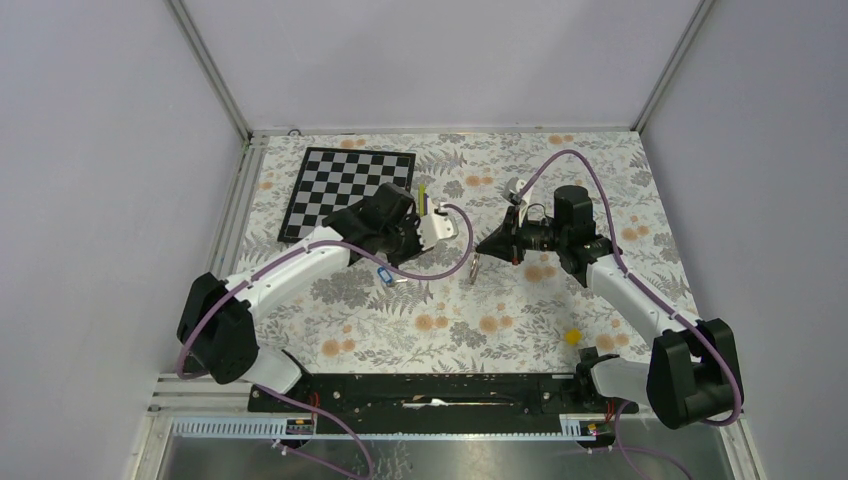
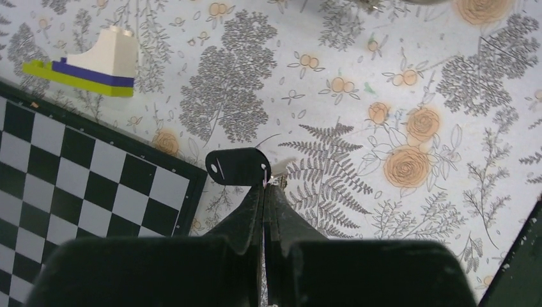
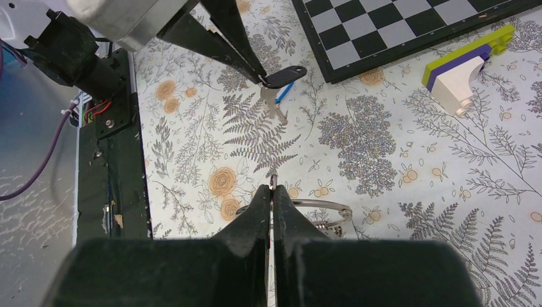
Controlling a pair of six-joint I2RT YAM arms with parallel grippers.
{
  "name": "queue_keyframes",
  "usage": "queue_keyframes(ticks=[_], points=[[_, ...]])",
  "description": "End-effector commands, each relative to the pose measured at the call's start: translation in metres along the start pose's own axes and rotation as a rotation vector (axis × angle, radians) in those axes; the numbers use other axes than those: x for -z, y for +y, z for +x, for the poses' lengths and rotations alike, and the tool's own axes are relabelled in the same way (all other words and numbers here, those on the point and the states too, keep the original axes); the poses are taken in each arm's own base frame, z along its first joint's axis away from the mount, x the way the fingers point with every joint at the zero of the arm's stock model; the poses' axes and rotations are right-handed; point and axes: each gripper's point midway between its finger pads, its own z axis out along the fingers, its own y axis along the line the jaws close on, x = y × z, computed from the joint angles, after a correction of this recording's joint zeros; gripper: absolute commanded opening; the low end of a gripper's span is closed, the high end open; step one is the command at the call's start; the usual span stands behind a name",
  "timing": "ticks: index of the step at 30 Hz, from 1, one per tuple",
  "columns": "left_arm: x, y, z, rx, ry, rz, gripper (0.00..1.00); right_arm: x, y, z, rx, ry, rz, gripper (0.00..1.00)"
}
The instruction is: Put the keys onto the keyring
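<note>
- The flower-patterned bench carries everything. A chessboard lies at its far left and plays no part in the job.
- The left claw has its fingers pressed together on the black key. They pinch it at the edge of the head, so most of the dark oval head sticks out past the tips.
- The right claw is likewise closed tight, gripping the wire of the keyring. The loop and its small metal pieces sit just beyond the fingertips. In the top view the keyring hangs below this claw, near the middle of the bench.
- The two claws face each other but are apart, and the black key is not touching the ring.
- A stepped white, blue and green brick piece sits near the chessboard's edge, out of the way.
- The blue key appears to lie on the bench just beneath the left claw, held by neither claw.
- A yellow block rests near the right arm, well clear of the work.
- Progress, as I judge it: both grasps are made but neither key is threaded. The black key has to be brought to the wire and worked on, then the blue one fetched.
</note>
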Motion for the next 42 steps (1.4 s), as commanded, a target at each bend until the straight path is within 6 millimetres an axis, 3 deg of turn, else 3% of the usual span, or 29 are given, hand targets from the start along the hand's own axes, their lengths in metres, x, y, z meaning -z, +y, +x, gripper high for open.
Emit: queue_keyframes(ticks=[1,7,12,19,28,36,42], points=[[0.014,-0.007,-0.029,-0.112,-0.130,0.055,0.00,0.003,0.003,-0.015,0.040,-0.045,-0.011,0.00],[0.023,0.001,-0.049,-0.229,-0.221,-0.003,0.00,-0.003,0.008,-0.015,-0.051,-0.079,-0.060,0.00],[0.015,0.000,-0.050,-0.306,-0.176,-0.048,0.00,-0.006,0.006,-0.012,-0.102,-0.091,-0.068,0.00],[-0.004,-0.025,-0.010,-0.318,-0.023,0.059,0.00,-0.003,0.001,-0.013,-0.064,-0.074,-0.029,0.00],[-0.036,-0.053,0.051,-0.309,0.121,0.131,0.00,0.016,-0.021,-0.021,-0.043,-0.103,0.064,0.00],[-0.067,-0.080,0.064,-0.299,0.190,0.213,0.00,0.018,-0.025,-0.019,-0.039,-0.102,0.077,0.00],[-0.079,-0.090,0.066,-0.275,0.203,0.245,0.02,0.018,-0.026,-0.018,-0.036,-0.098,0.075,0.00]])
